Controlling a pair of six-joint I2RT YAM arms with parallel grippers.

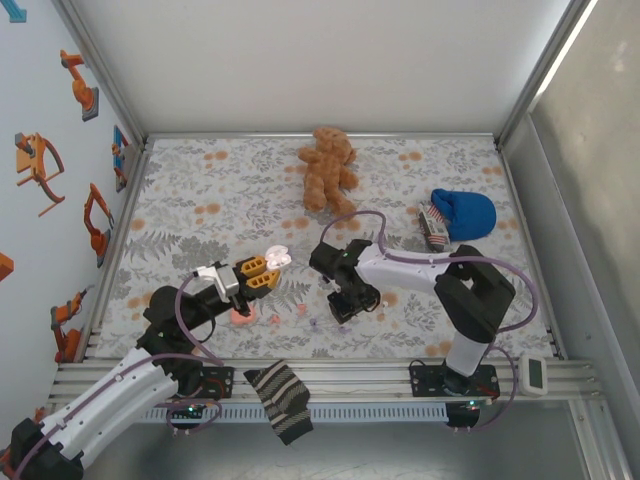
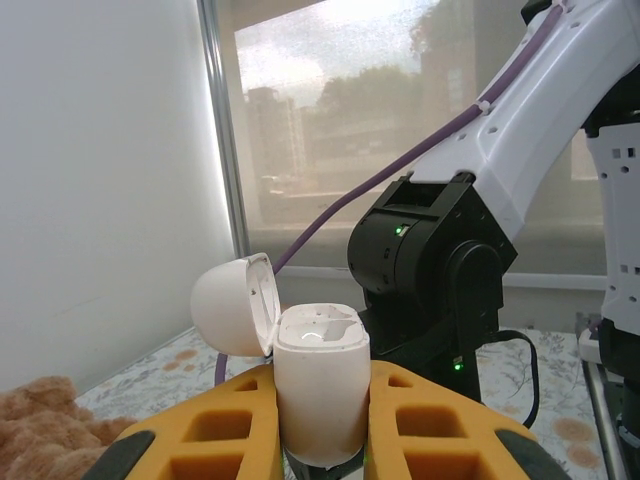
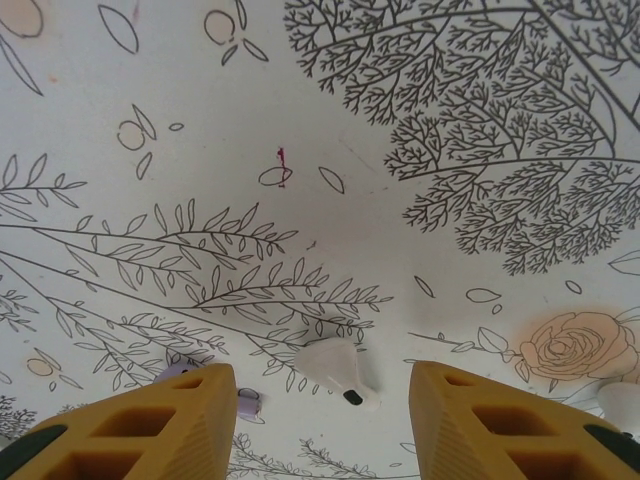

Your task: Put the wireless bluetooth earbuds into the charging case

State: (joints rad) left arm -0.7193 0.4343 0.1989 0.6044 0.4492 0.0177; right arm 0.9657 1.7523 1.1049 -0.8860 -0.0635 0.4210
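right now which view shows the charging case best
Left wrist: the charging case stands upright in the left gripper, lid flipped open, top wells visible. Top external shows the case as a small pale blob at the gripper's tip.

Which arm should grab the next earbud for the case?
Right. The right fingers are open, with a white earbud lying on the table between them. The left fingers are shut on the open charging case.

Overhead view spans the table (image 1: 200, 190); left wrist looks level at right arm (image 2: 430, 260), right wrist close downward
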